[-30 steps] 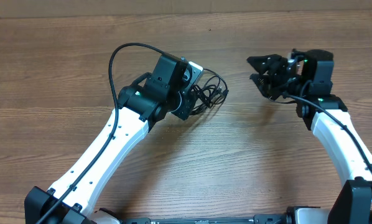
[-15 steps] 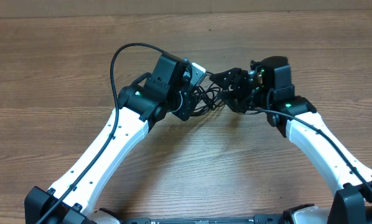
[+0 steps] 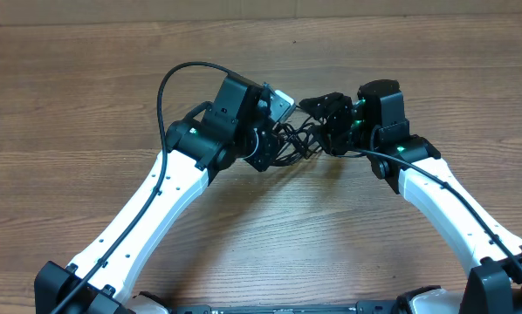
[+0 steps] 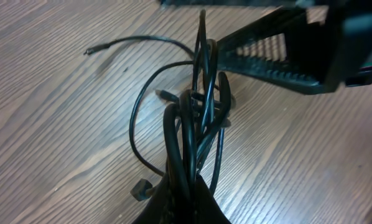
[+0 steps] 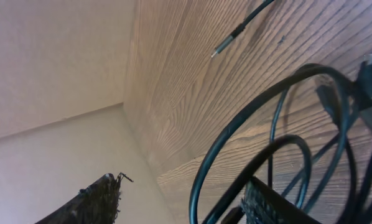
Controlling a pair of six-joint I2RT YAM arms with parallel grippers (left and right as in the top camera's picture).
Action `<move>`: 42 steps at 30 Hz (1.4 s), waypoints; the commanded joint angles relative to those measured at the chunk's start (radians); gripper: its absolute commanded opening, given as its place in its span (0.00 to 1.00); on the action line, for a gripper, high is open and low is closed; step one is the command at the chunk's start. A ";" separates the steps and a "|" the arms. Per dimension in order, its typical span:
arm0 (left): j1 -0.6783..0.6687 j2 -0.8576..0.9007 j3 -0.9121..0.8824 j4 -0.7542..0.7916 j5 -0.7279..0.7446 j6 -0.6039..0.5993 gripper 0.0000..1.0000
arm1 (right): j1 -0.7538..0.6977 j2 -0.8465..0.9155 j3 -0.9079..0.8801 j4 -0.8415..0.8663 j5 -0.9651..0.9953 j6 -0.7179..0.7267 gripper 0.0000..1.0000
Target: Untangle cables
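Note:
The cables (image 3: 296, 141) form a black knotted bundle held above the wooden table between my two grippers. In the overhead view my left gripper (image 3: 276, 138) is shut on the bundle's left end. The left wrist view shows the cables (image 4: 192, 118) rising from my shut left gripper (image 4: 189, 202), with loops fanning out and one loose plug end (image 4: 89, 51) lying far left. My right gripper (image 3: 320, 122) is at the bundle's right side and stands open. In the right wrist view, the cables (image 5: 260, 112) curve between and past its spread fingers (image 5: 97, 200), near my right gripper (image 5: 183, 202).
One finger of the right gripper (image 4: 279, 56) reaches in at the top right of the left wrist view, close over the bundle. A small plug (image 4: 142, 186) lies beside the left gripper. Bare wood table (image 3: 86, 105) surrounds both arms.
My right arm has swung left from the table's right side up to the bundle, its open fingers now at the loops. The left arm has kept its hold and barely moved.

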 commanded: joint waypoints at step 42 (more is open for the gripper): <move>0.005 0.009 0.002 -0.050 -0.281 -0.062 0.04 | -0.428 -0.218 0.008 -0.144 -0.167 -0.282 0.45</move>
